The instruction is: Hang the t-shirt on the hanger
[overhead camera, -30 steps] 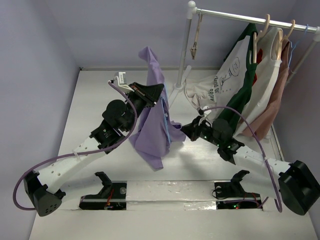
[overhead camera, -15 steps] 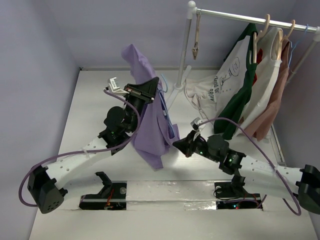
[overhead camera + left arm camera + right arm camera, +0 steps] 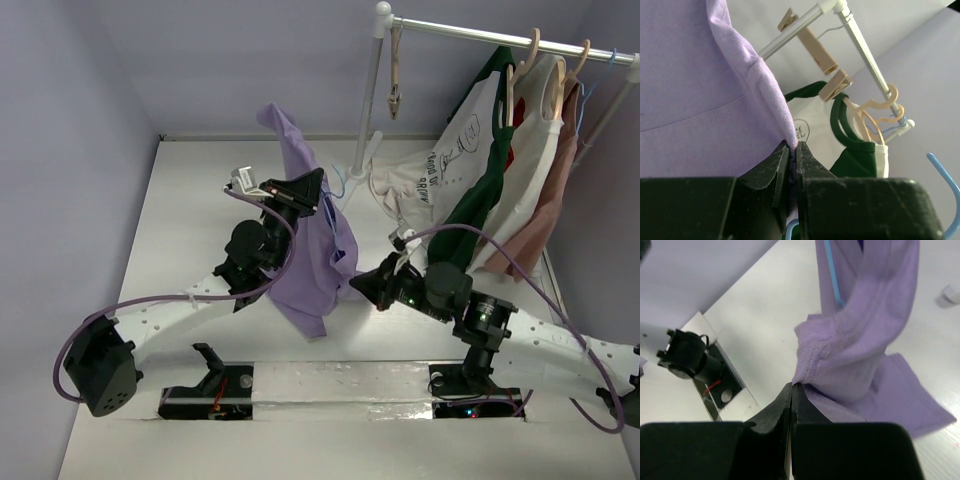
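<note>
While the left gripper (image 3: 792, 150) pinches the t-shirt (image 3: 690, 100) aloft, the right gripper (image 3: 792, 390) nips its hem.

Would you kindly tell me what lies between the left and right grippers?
The t-shirt hangs between the left gripper and the right gripper, both shut on it, the hanger against it; the top external view shows this.

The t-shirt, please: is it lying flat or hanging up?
Hanging: the t-shirt drapes in folds from the left end effector, shut on it.
</note>
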You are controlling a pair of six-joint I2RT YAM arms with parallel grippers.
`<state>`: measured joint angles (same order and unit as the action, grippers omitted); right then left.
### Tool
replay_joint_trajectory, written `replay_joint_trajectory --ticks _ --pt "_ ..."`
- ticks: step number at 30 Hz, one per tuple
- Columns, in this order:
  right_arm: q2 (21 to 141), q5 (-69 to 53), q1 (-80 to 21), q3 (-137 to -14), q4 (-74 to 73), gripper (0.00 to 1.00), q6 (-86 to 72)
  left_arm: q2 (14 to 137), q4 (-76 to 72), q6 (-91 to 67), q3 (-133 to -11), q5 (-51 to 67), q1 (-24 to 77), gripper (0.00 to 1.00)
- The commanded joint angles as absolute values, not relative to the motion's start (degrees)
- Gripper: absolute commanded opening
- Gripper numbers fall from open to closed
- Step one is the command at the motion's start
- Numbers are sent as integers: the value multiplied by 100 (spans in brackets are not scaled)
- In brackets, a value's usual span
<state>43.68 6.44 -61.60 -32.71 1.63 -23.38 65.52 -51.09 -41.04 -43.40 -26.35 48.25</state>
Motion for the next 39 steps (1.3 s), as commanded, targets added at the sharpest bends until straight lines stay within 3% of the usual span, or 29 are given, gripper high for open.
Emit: replay_joint_trajectory --ticks 1,2,3,6,7,16,26,30,33,39 --pt "4997 861 -6223 -3963 -200 0 -2180 6513 -5590 -4306 -4210 -2514 4799 0" --pt "5140 931 -6223 -4051 -454 4 -2180 6513 -5555 -4368 -4175 -2479 4799 0" --pt "5255 1088 -6223 -4104 -561 24 -2180 6513 -5485 -4420 -4157 -2435 4799 0" --pt "5265 1317 -6223 -4052 -843 63 -2188 6416 -5284 -4701 -4131 -2312 4799 0" --pt "5134 1405 -6223 -3973 -896 65 -2180 6390 -5221 -4807 -4157 -2259 4799 0" --pt "4922 1766 -6223 -3806 -1037 67 -1908 6082 -4649 -5089 -4307 -1890 4746 0" --pt "5371 1134 -6223 -3938 -1063 65 -1705 5986 -4623 -5089 -4271 -1881 4693 0" --pt "4784 748 -6223 -3587 -756 80 -1696 5994 -4632 -5071 -4298 -1855 4641 0" --pt "4684 484 -6223 -3419 -764 84 -1512 6003 -4649 -5071 -4342 -1811 4641 0" --pt "5185 308 -6223 -3244 -326 77 -1407 5950 -4623 -5036 -4377 -1802 4641 0"
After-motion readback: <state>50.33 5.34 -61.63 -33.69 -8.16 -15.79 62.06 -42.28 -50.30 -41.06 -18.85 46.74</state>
